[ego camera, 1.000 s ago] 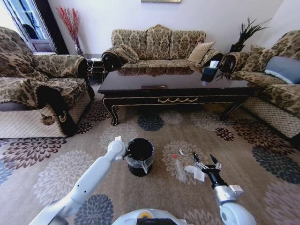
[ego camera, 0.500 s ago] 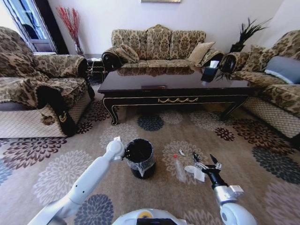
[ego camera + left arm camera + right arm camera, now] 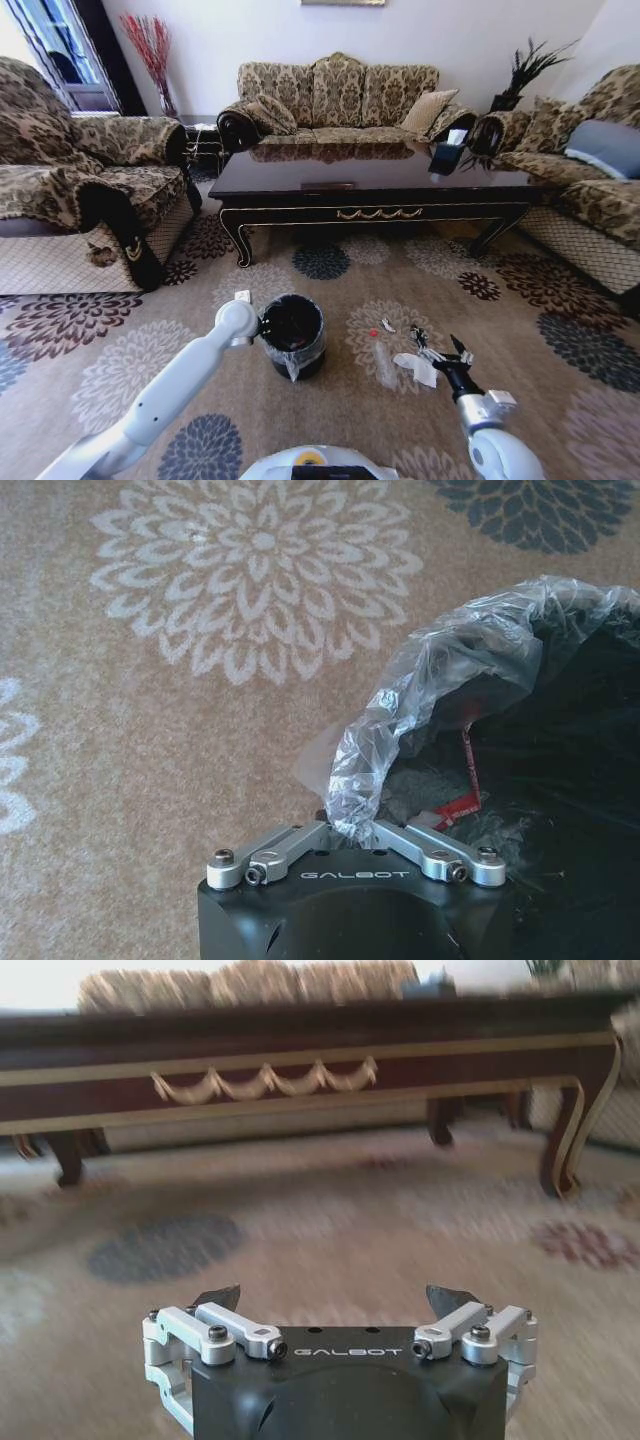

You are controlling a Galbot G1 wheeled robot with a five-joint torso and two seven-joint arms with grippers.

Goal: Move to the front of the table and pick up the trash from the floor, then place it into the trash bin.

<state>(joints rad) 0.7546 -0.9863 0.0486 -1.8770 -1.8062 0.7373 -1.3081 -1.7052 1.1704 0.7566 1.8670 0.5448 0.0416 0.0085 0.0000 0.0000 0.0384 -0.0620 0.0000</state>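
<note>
"GALBOT" is printed on both wrist housings. The left gripper (image 3: 345, 830) is pinched shut on the clear liner at the rim of the trash bin (image 3: 291, 335), which stands on the floor (image 3: 330, 410) in front of the table (image 3: 370, 185); a red-and-white label scrap lies inside the bin (text unreadable). The right gripper (image 3: 440, 352) hangs low w/ jaws spread wide, holding nothing, the trash (image 3: 417, 366) (white paper, clear wrapper, tiny red bit) lying on the carpet just below and left of its tips. Beige carpet w/ flower medallions; patterned sofas (image 3: 335, 100) around the dark table, which bears a gold swag on its front edge.
</note>
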